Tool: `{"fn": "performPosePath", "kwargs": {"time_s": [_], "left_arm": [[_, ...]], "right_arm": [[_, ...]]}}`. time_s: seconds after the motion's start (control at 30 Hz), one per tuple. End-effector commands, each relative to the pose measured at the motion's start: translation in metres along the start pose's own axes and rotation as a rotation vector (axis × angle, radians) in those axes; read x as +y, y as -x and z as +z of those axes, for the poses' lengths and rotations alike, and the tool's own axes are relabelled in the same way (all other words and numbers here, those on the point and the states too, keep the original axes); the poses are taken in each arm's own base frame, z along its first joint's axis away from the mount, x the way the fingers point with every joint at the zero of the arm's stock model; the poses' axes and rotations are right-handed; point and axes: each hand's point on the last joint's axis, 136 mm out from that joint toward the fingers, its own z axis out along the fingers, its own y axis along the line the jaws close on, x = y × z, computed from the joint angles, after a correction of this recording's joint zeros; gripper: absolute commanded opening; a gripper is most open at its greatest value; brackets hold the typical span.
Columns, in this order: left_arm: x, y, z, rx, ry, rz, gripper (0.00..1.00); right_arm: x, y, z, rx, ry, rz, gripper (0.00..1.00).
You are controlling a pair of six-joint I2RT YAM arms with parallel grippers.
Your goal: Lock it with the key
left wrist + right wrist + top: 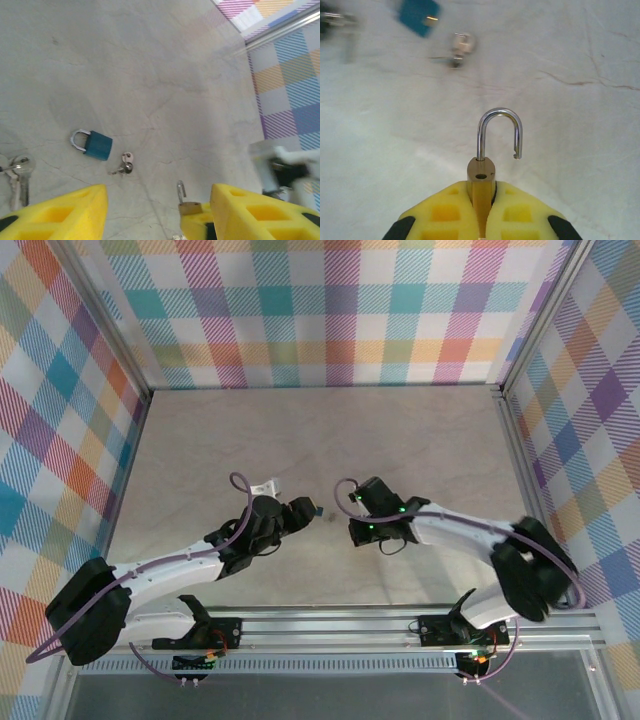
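My right gripper (481, 192) is shut on a brass padlock (480, 175), held edge-on between the yellow pads with its steel shackle (500, 132) sprung open and pointing away from me. In the left wrist view that padlock (189, 207) sits low between my left gripper's fingers (75, 210). My left gripper (157, 200) hangs open above the table with nothing in it. A small silver key (125, 165) lies flat on the table next to a blue padlock (97, 145) whose shackle is closed. Both arms meet mid-table, left gripper (300, 512) facing right gripper (352, 504).
A bunch of keys (17, 172) lies on the table left of the blue padlock (419, 16). The small key (460, 47) lies beyond the brass padlock's shackle. Checked walls and an aluminium frame (280, 27) bound the pale table (320, 430).
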Motion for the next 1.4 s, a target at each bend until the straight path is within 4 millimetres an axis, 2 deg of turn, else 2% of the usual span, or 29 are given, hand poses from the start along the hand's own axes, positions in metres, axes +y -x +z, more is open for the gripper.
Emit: {"fn": "performPosePath", "kwargs": {"time_s": [0.0,0.1,0.23,0.5,0.57,0.63,0.77,0.93,1.13,1.37], "left_arm": [[-0.031,0.007,-0.005,-0.022,-0.176,-0.005,0.56],[-0.05,0.003,-0.007,0.004,-0.275,-0.003,0.56],[-0.065,0.001,-0.008,0.028,-0.364,-0.043,0.57],[-0.092,-0.011,-0.001,0.118,-0.504,-0.11,0.56],[-0.093,-0.014,0.002,0.13,-0.527,-0.135,0.54],[-0.094,-0.018,0.004,0.149,-0.551,-0.149,0.47],[-0.094,-0.027,0.009,0.19,-0.568,-0.168,0.45],[-0.094,-0.028,0.01,0.195,-0.576,-0.177,0.35],[-0.095,-0.029,0.009,0.199,-0.585,-0.175,0.32],[-0.099,-0.034,0.01,0.219,-0.607,-0.17,0.17]], "right_arm": [[0.04,0.02,-0.033,-0.123,0.255,-0.1,0.0],[0.049,0.021,-0.053,-0.156,0.364,-0.111,0.0],[0.063,0.018,-0.075,-0.183,0.502,-0.128,0.0],[0.084,0.011,-0.088,-0.158,0.643,-0.159,0.0],[0.085,0.01,-0.088,-0.156,0.648,-0.161,0.0],[0.084,0.01,-0.088,-0.153,0.648,-0.159,0.0],[0.084,0.009,-0.087,-0.152,0.649,-0.157,0.0],[0.083,0.008,-0.084,-0.145,0.644,-0.157,0.0],[0.08,0.008,-0.08,-0.141,0.623,-0.15,0.0],[0.078,0.008,-0.076,-0.137,0.614,-0.143,0.0]]}}
